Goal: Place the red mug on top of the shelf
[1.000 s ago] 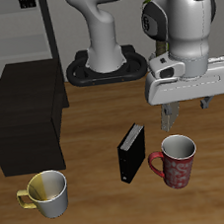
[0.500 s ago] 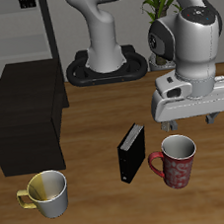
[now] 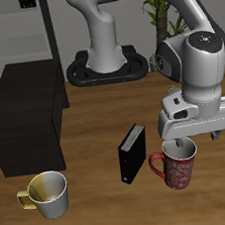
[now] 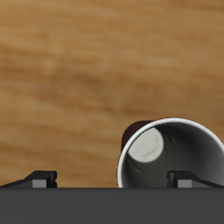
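The red mug [image 3: 177, 167] stands upright on the wooden table near the front edge, with its handle toward the small black book. In the wrist view the red mug [image 4: 171, 159] shows its white inside. My gripper [image 3: 193, 139] is open and empty, just above the mug's rim. In the wrist view my gripper [image 4: 114, 180] has one fingertip [image 4: 185, 178] over the mug's opening and the other out over the bare table, so one side wall of the mug lies between them. The shelf [image 3: 25, 117] is a low black box at the far side of the table from the mug.
A small upright black book [image 3: 133, 153] stands right beside the red mug. A yellow-and-white mug [image 3: 47, 193] sits near the front edge, in front of the shelf. The robot base [image 3: 107, 65] is at the back, with a plant behind it.
My gripper has come down and toward the table's front edge, from well above and behind the red mug to just over its rim. The mug has not moved.
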